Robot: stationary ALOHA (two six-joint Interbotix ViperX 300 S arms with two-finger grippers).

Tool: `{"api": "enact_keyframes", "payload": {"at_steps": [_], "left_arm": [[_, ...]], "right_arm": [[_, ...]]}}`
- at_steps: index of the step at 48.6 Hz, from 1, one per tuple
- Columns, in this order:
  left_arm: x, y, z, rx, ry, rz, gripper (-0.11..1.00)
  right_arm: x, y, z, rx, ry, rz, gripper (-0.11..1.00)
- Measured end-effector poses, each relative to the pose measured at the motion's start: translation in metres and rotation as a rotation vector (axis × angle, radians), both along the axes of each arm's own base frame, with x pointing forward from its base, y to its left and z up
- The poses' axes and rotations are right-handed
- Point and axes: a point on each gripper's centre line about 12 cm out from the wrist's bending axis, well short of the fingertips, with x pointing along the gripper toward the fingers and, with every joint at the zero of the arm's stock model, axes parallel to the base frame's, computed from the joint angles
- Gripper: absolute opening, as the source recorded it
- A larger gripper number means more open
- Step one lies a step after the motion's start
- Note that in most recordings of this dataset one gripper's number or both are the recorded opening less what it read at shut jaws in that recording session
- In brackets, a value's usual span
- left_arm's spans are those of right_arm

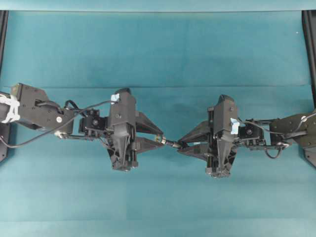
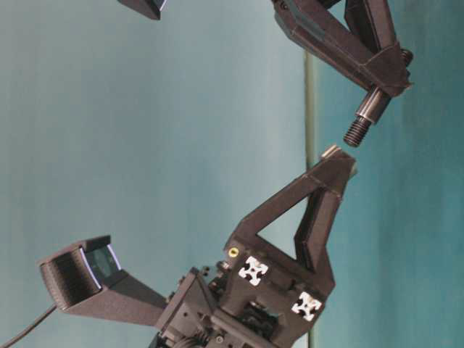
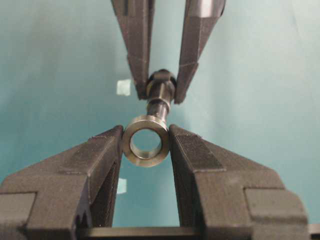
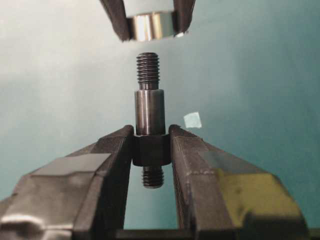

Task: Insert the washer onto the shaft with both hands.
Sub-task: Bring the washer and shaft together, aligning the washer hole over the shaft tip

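My left gripper point(image 3: 145, 131) is shut on the washer point(image 3: 145, 160), a dull silver ring held edge-on between the fingertips, with its hole facing the shaft. The right gripper point(image 4: 150, 132) is shut on the shaft point(image 4: 149, 107) at its dark hexagonal collar, threaded tip pointing at the washer point(image 4: 152, 26). A small gap separates the thread tip from the ring. From overhead, the left gripper point(image 1: 162, 139) and right gripper point(image 1: 178, 144) meet tip to tip in mid-table, with the shaft point(image 1: 171, 143) between them. At table level the shaft point(image 2: 366, 109) hangs just above the washer point(image 2: 330, 151).
Teal cloth point(image 1: 158, 49) covers the table. Pale blue tape scraps point(image 3: 122, 87) point(image 4: 192, 120) lie on it below the grippers. Black frame rails point(image 1: 309, 49) stand at the right and left edges.
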Motion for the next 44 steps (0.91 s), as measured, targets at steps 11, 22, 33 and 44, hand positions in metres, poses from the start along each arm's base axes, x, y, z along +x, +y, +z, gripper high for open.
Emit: {"api": "enact_keyframes", "payload": {"at_steps": [11, 22, 33, 44], "left_arm": [[0.005, -0.001, -0.002, 0.0, 0.002, -0.003, 0.35], [0.009, -0.002, -0.003, 0.0, 0.0, -0.005, 0.35], [0.01, -0.002, -0.005, 0.002, 0.005, -0.007, 0.35], [0.014, -0.002, -0.006, 0.0, 0.005, -0.005, 0.35]], "right_arm": [[0.0, 0.0, 0.0, 0.0, -0.002, 0.0, 0.0], [0.0, 0.0, 0.0, 0.0, -0.003, 0.0, 0.0], [0.001, 0.0, -0.001, 0.0, 0.0, 0.0, 0.0], [0.003, 0.0, 0.0, 0.0, -0.006, -0.001, 0.0]]}}
